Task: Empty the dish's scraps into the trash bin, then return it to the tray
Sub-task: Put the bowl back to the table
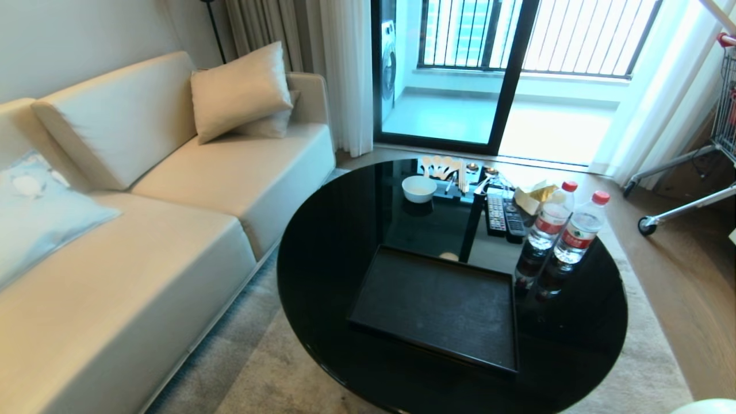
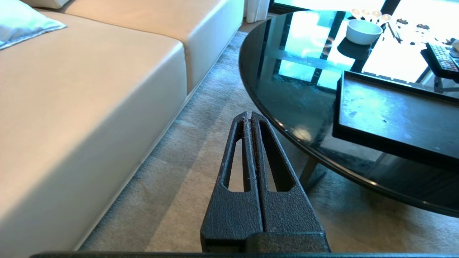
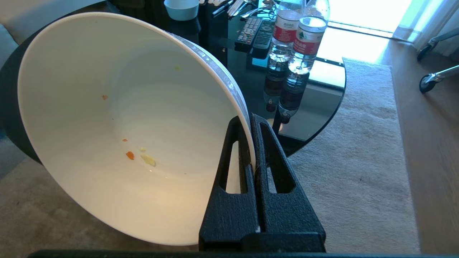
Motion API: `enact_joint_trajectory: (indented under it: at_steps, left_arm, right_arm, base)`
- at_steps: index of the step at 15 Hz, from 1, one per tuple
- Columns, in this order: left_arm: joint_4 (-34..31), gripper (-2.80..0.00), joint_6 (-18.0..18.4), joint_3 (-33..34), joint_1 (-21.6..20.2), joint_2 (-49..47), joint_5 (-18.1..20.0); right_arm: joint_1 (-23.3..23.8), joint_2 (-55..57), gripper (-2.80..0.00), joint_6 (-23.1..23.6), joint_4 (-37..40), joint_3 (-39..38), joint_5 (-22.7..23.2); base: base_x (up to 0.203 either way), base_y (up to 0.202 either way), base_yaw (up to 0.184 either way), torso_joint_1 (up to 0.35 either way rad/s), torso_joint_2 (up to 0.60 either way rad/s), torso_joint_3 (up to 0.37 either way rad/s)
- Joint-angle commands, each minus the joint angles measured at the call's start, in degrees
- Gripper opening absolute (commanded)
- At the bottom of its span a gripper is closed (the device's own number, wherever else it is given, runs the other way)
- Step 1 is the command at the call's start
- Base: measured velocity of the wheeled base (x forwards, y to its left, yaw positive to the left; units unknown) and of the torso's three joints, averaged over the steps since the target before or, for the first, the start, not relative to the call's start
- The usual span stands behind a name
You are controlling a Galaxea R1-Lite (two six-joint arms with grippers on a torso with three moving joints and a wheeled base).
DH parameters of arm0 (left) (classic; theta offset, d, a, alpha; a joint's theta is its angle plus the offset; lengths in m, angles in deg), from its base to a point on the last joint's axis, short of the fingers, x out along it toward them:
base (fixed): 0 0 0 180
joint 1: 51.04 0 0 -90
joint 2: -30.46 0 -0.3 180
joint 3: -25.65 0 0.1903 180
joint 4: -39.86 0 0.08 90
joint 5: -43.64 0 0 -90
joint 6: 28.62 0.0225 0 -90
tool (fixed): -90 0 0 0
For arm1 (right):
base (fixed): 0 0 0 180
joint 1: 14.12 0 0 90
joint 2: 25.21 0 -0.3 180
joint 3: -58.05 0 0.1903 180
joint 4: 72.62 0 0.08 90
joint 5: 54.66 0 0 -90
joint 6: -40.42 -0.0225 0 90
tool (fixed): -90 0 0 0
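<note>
The right pincer (image 3: pixel 251 123) is clamped on the rim of the dish (image 3: pixel 118 118), one finger inside the bowl and one outside. In the right wrist view the dish fills the left and centre of the frame, tipped so that its white inside faces the camera. Only a few bits of the scraps (image 3: pixel 140 156) cling to its inner wall: small orange specks and pale yellow crumbs at the lower centre-left of that frame. Beyond the dish, carpet shows along the bottom and right of the frame.

The left pincer (image 2: pixel 250 116) is closed on nothing, its fingers pressed together; it sits at the bottom centre of the left wrist view, over the carpet (image 2: pixel 186 172) between the sofa (image 2: pixel 89 107) on the left and the table (image 2: pixel 279 86) on the right.

In the head view neither arm shows. The tray (image 1: pixel 437 305) lies at the centre of the frame on the round black table, with nothing on it. A smaller white bowl (image 1: pixel 418 188) stands at the upper centre, near the far edge of the table, with spoons and cutlery (image 1: pixel 445 168) just behind it. Two remote controls (image 1: pixel 505 217) lie to its right, and two water bottles (image 1: pixel 566 230) with red caps stand side by side at the centre right, beside the tray's right far corner.
</note>
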Motion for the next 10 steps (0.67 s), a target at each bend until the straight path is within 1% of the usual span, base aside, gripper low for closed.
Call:
enact_joint_trajectory:
  at_steps: [1,3,10]
  left_arm:
    - [0.04,-2.8,-0.07,0.0,0.0,0.02,-0.05]
    - [0.04,-2.8,-0.07,0.0,0.0,0.02,-0.05]
    - [0.04,-2.8,-0.07,0.0,0.0,0.02,-0.05]
  right_arm:
    - [-0.02,0.09,-2.8,0.04,-0.01,0.02,0.03]
    - [-0.02,0.09,-2.8,0.04,-0.01,0.02,0.03]
    - [-0.02,0.09,-2.8,0.13,-0.01,0.02,0.12]
  base:
    - [0.0,0.183,-0.001,0.0,0.0,0.005]
    - [0.0,0.124,0.003,0.001,0.0,-0.001]
    - [0.0,0.0,0.0,0.0,0.0,0.0]
